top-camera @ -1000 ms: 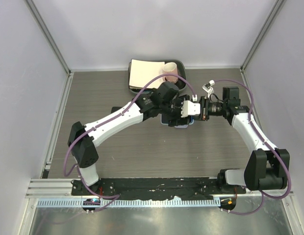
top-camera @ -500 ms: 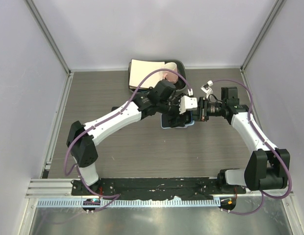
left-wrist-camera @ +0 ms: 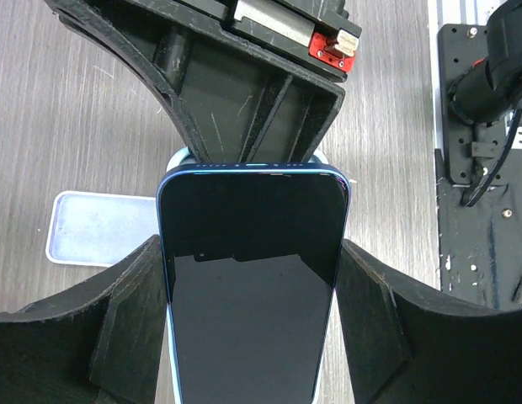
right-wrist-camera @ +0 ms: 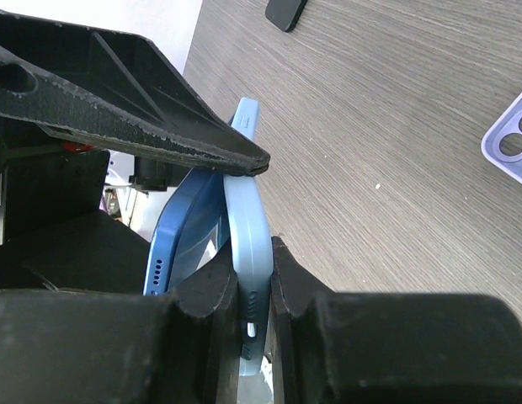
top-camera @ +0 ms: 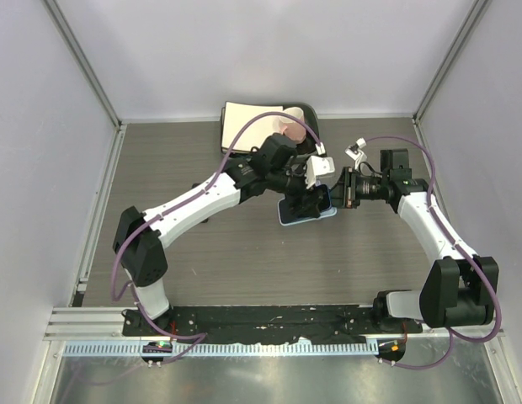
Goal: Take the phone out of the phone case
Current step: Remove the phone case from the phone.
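Phone (left-wrist-camera: 253,320) partly separated from phone case (right-wrist-camera: 244,215), both held over the centre of the counter (top-camera: 202,244).
The left pincer (left-wrist-camera: 253,282) is clenched on the long sides of the phone, whose screen is dark. The right pincer (right-wrist-camera: 246,290) is clenched on one edge of the light-blue phone case. In the right wrist view, the phone body angles away from the case, leaving a wedge-shaped gap. A spare case (left-wrist-camera: 101,227) lies flat on the counter nearby.

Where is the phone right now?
Mid-table in the top view, the phone sits between both arms: left gripper pinching its sides, right gripper clamping its pale blue case.
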Controlling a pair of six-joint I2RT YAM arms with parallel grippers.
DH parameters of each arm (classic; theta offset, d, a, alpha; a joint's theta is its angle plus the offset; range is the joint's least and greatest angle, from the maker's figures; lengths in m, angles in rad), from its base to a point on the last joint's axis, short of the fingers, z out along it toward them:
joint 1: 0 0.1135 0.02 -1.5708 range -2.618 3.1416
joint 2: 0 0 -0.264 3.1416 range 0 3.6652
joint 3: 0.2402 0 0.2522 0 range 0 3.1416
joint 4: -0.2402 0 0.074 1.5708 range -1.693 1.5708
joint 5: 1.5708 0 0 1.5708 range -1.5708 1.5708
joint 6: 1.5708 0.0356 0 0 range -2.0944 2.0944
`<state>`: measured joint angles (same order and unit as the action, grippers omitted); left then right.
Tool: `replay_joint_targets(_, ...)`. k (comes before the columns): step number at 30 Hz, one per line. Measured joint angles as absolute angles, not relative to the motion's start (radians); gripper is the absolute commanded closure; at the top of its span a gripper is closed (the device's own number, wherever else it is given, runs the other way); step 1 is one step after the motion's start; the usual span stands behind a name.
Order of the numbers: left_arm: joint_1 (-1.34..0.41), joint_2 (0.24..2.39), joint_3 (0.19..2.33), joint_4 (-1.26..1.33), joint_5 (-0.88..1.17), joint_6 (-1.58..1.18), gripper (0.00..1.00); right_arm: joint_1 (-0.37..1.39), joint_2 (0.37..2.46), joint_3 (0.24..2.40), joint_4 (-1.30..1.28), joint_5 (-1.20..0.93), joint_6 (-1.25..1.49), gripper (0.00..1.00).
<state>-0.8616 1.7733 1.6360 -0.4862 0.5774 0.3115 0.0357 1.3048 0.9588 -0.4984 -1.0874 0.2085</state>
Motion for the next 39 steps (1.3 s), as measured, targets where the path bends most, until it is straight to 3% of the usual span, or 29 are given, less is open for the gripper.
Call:
replay_joint_targets(20, -0.788, 1.675, 1.618, -0.368, 0.686, 0.116, 1.00, -0.066, 1.348, 0.961, -0.520, -0.943, 0.177, 0.99)
replay_joint_targets(39, -0.642, 1.607, 1.344, -0.274, 0.244, -0.069, 1.00, -0.186, 1.278, 0.953, -0.486, -0.845, 0.110, 0.99)
